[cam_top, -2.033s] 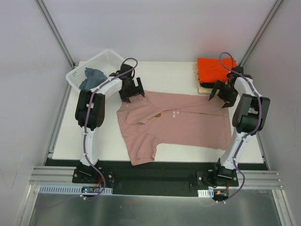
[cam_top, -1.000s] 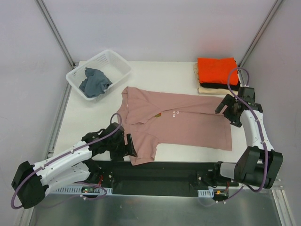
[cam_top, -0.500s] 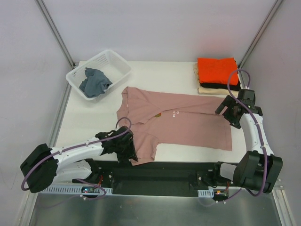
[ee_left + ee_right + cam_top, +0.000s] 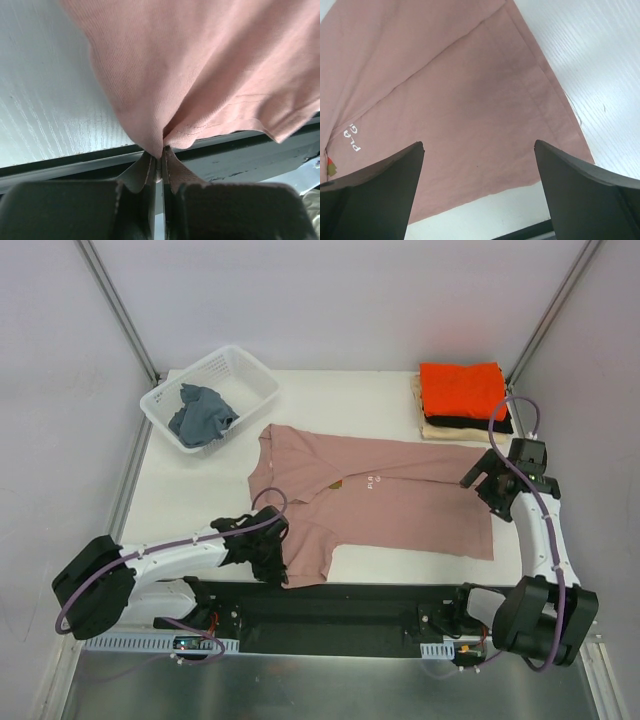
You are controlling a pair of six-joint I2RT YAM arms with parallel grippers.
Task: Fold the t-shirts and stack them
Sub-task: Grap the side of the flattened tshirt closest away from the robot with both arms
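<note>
A dusty-pink t-shirt (image 4: 380, 495) lies spread flat across the table, collar to the left and hem to the right. My left gripper (image 4: 275, 565) is low at the table's near edge, shut on the edge of the shirt's near sleeve. In the left wrist view the gripper (image 4: 160, 156) pinches a bunched fold of pink cloth (image 4: 200, 75). My right gripper (image 4: 490, 485) hovers open over the shirt near the middle of its hem. The right wrist view shows the gripper (image 4: 479, 144) wide apart above the pink shirt (image 4: 445, 100). Folded orange (image 4: 460, 388), black (image 4: 480, 424) and cream (image 4: 432, 426) t-shirts are stacked at the back right.
A white plastic basket (image 4: 255, 375) at the back left holds a crumpled blue-grey cloth (image 4: 200, 412). A black rail (image 4: 350, 598) runs along the table's near edge right below the left gripper. Bare white table (image 4: 190, 490) lies left of the shirt.
The left gripper slid in to the near sleeve's edge and closed on it, bunching the cloth. The right arm shifted only slightly and stayed open.
</note>
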